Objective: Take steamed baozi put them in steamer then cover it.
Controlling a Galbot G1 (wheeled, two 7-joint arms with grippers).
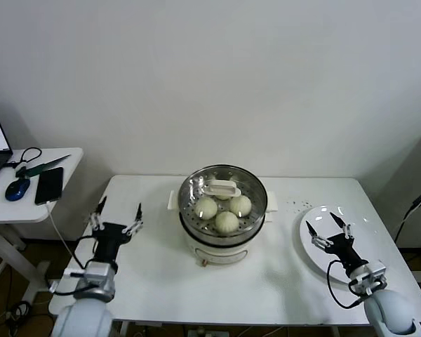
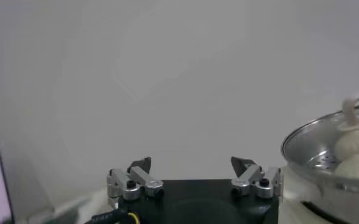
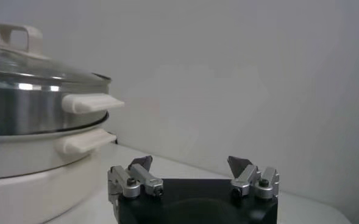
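The steamer [image 1: 223,214] stands mid-table: a shiny steel pot in a cream-white base. A glass lid with a white handle [image 1: 221,187] covers it. Four baozi [image 1: 226,221] show through the lid. My left gripper [image 1: 116,216] is open and empty at the table's left side, apart from the steamer. My right gripper [image 1: 328,227] is open and empty over the white plate [image 1: 351,260] at the right. The left wrist view shows the steamer [image 2: 334,159] with baozi [image 2: 356,144] beside my open gripper [image 2: 194,165]. The right wrist view shows the lidded steamer [image 3: 39,115] beside my open gripper [image 3: 194,164].
A side table [image 1: 28,196] at the far left holds a phone [image 1: 49,184], a blue mouse [image 1: 17,189] and cables. A white wall stands behind the table. Small dark crumbs [image 1: 295,205] lie near the plate.
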